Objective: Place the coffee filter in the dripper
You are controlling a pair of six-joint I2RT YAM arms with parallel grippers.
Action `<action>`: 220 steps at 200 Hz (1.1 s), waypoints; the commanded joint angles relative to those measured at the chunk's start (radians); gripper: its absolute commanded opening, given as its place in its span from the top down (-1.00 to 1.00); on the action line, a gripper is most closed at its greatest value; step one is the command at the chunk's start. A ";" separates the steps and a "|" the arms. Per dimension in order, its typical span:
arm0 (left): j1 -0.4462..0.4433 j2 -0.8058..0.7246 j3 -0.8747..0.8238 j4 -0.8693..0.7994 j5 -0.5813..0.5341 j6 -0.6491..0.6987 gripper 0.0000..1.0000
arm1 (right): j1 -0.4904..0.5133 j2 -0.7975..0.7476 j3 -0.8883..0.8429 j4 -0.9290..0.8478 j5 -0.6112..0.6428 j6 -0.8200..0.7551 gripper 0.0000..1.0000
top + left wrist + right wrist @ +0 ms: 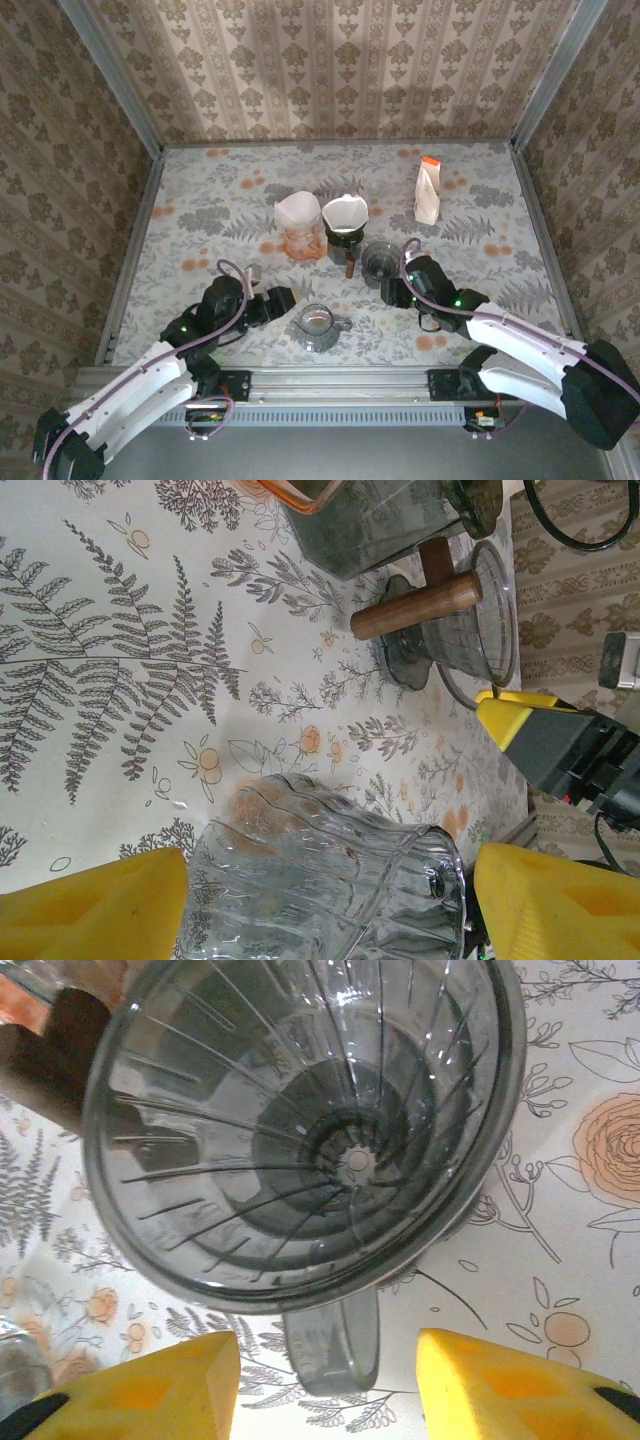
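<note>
The dripper (380, 262) is a smoke-grey ribbed cone, empty, standing right of centre; its inside (320, 1120) is seen from close up. My right gripper (393, 290) (325, 1390) is open, its yellow fingers on either side of the dripper's handle (335, 1345) with a gap on both sides. White coffee filters (297, 212) stand in an orange-tinted holder at mid-table. One more white filter (345, 212) sits in a dark cup with a wooden handle (415, 605). My left gripper (285, 298) (330, 910) is open beside a ribbed glass server (320, 880).
The glass server (318, 325) stands near the front edge between the two arms. A white coffee bag with an orange top (428, 190) stands at the back right. Patterned walls close in the table on three sides.
</note>
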 commanded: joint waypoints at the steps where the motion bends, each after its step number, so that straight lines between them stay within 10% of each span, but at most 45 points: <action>1: 0.011 -0.001 -0.004 0.019 0.024 0.011 -0.54 | 0.017 0.036 0.039 -0.014 0.069 -0.034 0.06; 132: 0.026 -0.073 0.085 -0.305 0.002 0.068 -0.53 | 0.120 -0.017 0.108 -0.186 0.280 -0.002 0.90; 220: 0.051 -0.139 0.202 -0.404 -0.118 0.126 -0.75 | 0.392 -0.376 0.247 -0.557 0.322 0.015 0.97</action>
